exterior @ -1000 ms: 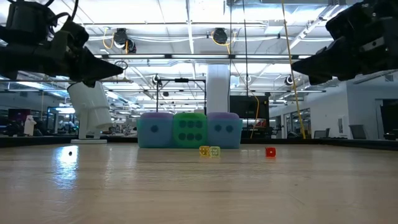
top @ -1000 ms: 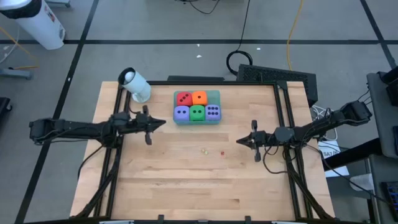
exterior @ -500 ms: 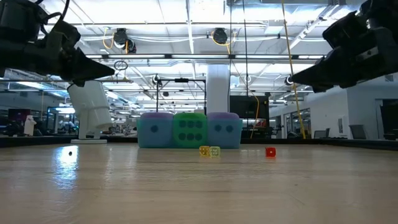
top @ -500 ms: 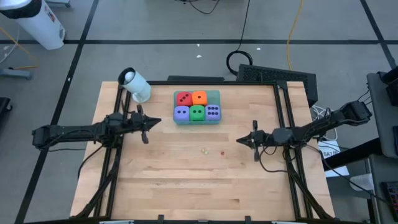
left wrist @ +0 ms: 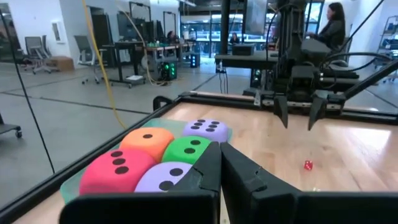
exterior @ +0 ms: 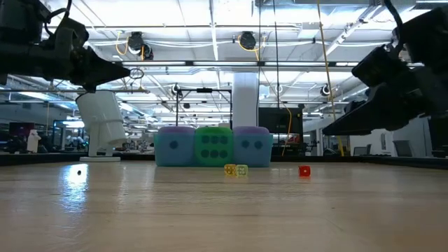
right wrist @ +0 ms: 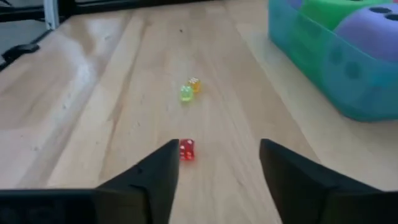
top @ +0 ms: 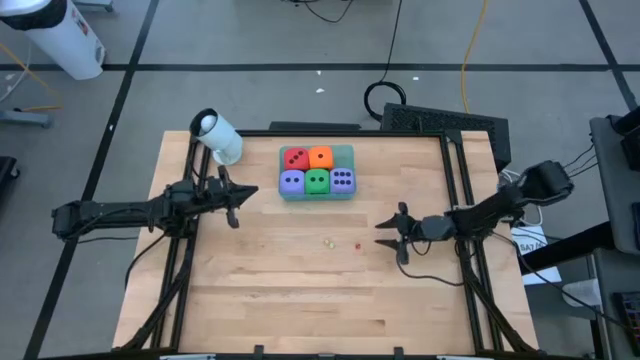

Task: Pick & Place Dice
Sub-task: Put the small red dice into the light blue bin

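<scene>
High view — right end effector (top: 388, 235) open near tiny red die (top: 358, 244); left end effector (top: 234, 204) closed.

Grey floor (top: 250, 40), ceiling lights (exterior: 210, 28), perhaps desks

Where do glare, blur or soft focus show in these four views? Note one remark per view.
High view: even light on the wooden table, no glare. Low view: a bright reflection beside the white cylinder. Left wrist view: the closed left gripper looks soft. Right wrist view: the teal tray blurs, the tiny red die stays sharper.
</scene>
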Robot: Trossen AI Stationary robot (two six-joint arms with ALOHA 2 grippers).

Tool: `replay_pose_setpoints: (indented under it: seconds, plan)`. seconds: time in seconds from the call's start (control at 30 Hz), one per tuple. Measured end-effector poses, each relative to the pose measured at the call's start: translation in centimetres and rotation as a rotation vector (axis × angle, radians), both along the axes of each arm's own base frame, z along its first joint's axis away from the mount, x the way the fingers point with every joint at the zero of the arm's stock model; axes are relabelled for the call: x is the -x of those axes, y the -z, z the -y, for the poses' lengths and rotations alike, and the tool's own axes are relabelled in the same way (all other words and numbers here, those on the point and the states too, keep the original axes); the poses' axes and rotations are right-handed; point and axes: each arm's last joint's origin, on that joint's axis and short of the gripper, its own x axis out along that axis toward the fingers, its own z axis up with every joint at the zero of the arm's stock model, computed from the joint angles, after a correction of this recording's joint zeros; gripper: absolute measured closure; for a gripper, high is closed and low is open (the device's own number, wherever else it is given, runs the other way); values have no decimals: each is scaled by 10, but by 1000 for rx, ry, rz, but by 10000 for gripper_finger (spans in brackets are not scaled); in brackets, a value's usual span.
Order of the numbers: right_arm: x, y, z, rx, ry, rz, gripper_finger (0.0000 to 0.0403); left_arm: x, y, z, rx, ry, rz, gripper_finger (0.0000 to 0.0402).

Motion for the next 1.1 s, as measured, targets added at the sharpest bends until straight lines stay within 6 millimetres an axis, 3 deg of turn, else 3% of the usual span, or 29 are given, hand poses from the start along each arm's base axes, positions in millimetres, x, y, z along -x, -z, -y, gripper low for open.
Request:
replay_pose_setpoints:
  seconds: [0.23, 0.4, 0.67, 1.1]
  plan:
    - [-12, 14, -7, 31, -136, 54, 154, 0, 0, 0, 25, 2, 7, 396]
    - [-29, 31, -10, 95, -137, -21, 153, 0, 0, 0, 30, 3, 9, 396]
    - [-57, 39, -18, 135, -179, -32, 166, 0, 1, 0, 54, 3, 9, 396]
    - [-58, 50, -6, 68, -103, -120, 168, 0, 1, 0, 45, 3, 6, 396]
